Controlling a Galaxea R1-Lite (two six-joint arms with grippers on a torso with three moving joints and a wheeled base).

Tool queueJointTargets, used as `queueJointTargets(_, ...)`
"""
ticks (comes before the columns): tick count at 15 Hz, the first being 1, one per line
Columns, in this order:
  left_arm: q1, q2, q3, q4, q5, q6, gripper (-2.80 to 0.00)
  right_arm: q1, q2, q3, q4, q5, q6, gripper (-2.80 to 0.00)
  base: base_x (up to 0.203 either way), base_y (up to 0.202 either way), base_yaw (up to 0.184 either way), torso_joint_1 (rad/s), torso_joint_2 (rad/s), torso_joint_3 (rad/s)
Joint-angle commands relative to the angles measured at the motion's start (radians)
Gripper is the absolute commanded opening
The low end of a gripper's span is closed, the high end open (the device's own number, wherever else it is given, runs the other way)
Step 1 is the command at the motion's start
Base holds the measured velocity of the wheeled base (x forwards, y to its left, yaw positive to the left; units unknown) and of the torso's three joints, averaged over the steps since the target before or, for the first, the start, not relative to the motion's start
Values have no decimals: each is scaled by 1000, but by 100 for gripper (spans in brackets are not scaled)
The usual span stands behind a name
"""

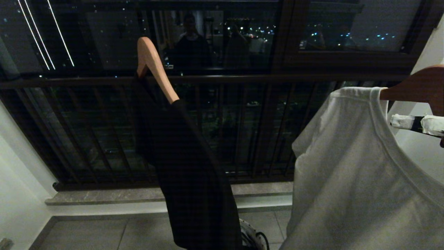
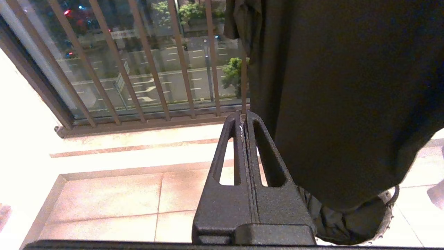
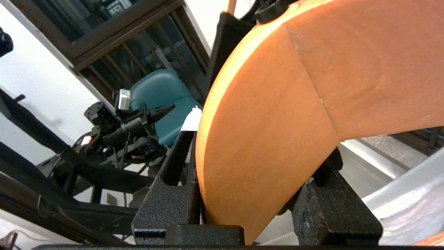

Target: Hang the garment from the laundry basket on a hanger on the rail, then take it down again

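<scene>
A: Right gripper (image 3: 253,215) clamps the hanger (image 3: 295,104) carrying the white garment (image 1: 353,180); left gripper (image 2: 244,146) pressed together, idle.
B: Risk?
A: Rail unseen, possibly overhead; hook may miss, garment could slide.

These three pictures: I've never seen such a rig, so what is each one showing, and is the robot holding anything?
It is a two-armed robot facing a barred window at night. The head view looks forward: a black garment hangs on a wooden hanger, and a white garment hangs on a second wooden hanger at the right. The right wrist camera sits behind the right gripper, whose fingers clamp that second hanger. The left wrist camera shows the left gripper shut and empty, high over the tiled floor, with the laundry basket beneath the black garment.
</scene>
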Motion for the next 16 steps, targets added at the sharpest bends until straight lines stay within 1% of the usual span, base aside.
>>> queueJointTargets(1,-1,-1,2,0,0,0,-280,0,2,0,-5,8,2,-280,0,0,0,-151,322,168)
queueJointTargets(11,0,-1,2,0,1,1,-280,0,6,-31,-6,8,2,-280,0,0,0,-157,331,171)
queueJointTargets(16,0,-1,3,0,0,1,-280,0,0,-23,-5,8,1,-280,0,0,0,-202,426,221)
